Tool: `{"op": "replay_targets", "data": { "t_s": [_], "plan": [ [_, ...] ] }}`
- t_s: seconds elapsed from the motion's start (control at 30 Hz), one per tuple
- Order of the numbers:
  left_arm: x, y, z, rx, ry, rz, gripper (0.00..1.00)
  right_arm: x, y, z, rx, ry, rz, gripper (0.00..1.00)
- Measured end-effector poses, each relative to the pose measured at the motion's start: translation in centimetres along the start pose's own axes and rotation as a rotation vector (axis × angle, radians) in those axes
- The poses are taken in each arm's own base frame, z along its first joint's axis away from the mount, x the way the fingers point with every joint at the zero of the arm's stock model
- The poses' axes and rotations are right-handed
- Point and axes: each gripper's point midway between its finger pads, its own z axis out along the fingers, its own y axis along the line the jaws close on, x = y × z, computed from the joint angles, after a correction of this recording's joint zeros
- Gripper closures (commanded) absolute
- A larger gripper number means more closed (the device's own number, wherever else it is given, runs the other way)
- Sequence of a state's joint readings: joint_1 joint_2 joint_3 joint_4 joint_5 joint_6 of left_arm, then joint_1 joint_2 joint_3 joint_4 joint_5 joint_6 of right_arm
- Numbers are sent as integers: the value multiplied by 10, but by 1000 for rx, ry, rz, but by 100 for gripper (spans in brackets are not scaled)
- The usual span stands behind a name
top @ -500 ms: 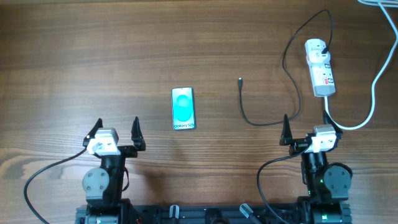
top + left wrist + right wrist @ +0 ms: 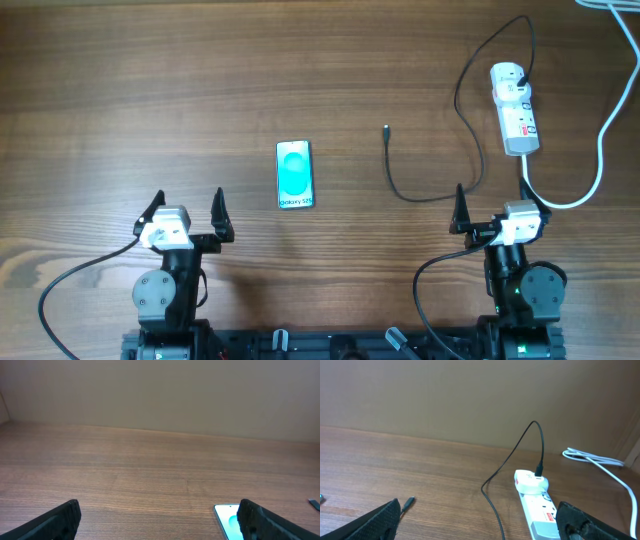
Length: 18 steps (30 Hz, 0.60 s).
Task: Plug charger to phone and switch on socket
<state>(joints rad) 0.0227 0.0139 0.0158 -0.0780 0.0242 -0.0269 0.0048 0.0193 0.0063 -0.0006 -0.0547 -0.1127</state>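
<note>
The phone (image 2: 294,174) lies flat mid-table with its turquoise screen up and the "Galaxy" text at its near end; its far corner shows in the left wrist view (image 2: 227,519). The charger is a thin black cable (image 2: 466,100) running from a white adapter on the socket (image 2: 514,108) to a loose plug tip (image 2: 386,129) right of the phone. In the right wrist view the plug tip (image 2: 409,503) lies on the wood and the socket (image 2: 537,505) is ahead right. My left gripper (image 2: 187,213) is open near the front edge, left of the phone. My right gripper (image 2: 497,207) is open below the socket.
The socket's thick white cord (image 2: 600,150) loops right and runs off the top right corner; it also shows in the right wrist view (image 2: 600,462). A plain wall stands behind the wooden table (image 2: 150,90). Black arm cables trail at the front edge.
</note>
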Motion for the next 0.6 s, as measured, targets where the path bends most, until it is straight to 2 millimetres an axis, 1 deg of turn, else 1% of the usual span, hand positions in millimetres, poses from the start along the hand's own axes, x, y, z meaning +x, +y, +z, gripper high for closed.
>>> {"op": "replay_targets", "data": {
  "t_s": [0.43, 0.6],
  "plan": [
    [0, 0, 0, 0, 0, 0, 0, 0, 0, 0, 0, 0, 0, 0],
    [-1, 4, 0, -20, -3, 1, 0, 0, 0, 0, 0, 0, 0, 0]
  ]
}}
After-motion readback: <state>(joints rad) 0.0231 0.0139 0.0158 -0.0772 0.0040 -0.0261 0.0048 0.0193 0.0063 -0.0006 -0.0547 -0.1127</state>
